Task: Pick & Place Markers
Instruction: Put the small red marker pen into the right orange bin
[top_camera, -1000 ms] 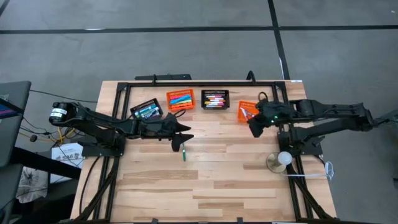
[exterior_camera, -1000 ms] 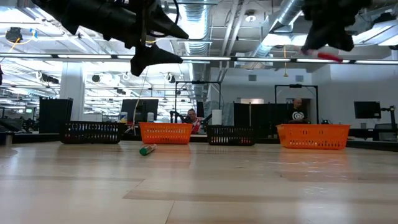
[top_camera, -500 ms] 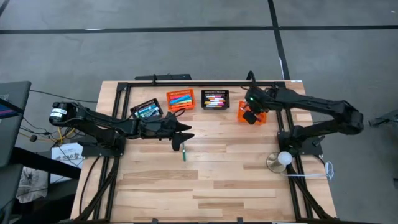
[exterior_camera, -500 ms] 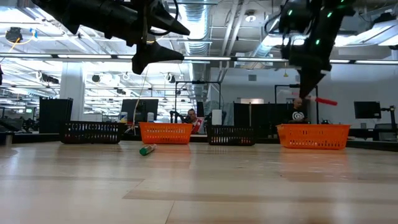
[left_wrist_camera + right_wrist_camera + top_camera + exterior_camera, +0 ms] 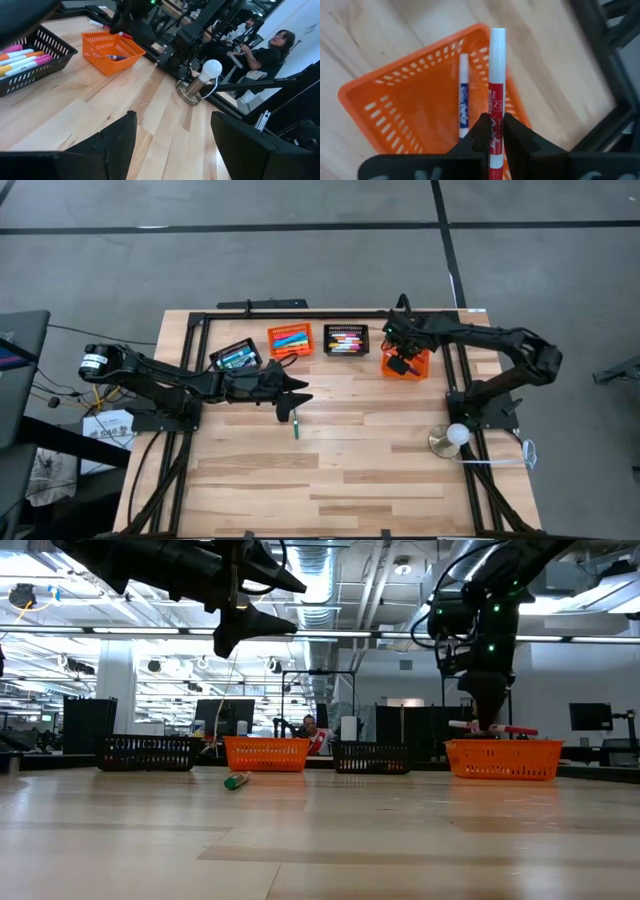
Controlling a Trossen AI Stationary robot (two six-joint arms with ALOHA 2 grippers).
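red marker held over the orange basket, drop not yet made

the red marker (image 5: 497, 95) sits clamped between the fingers of the right gripper (image 5: 494, 131), its white end pointing away from the wrist and lying level across the top of the orange basket (image 5: 395, 85) at the right end of the basket row. straight below the gripper, on the basket floor, lies a blue marker (image 5: 463, 97). in the low view the red marker (image 5: 497, 727) pokes out sideways just above the basket's rim (image 5: 503, 758), reaching past the gripper on both sides.

further off, the left gripper (image 5: 287, 393) hangs with its jaws spread and nothing between them; a green marker (image 5: 295, 425) lies on the wooden table (image 5: 350, 470) just in front of its tips. beyond it stand a black basket (image 5: 236, 356), a second orange basket (image 5: 290, 340) and another black basket (image 5: 346, 339), all holding markers.

the risk from here, as i judge it: the red marker is held crosswise and close to the rim, so if the jaws let go while one end overhangs the wall, it could catch on the mesh edge, tip out and roll across the table. lowering further could press the marker against the rim and twist it in the grip.
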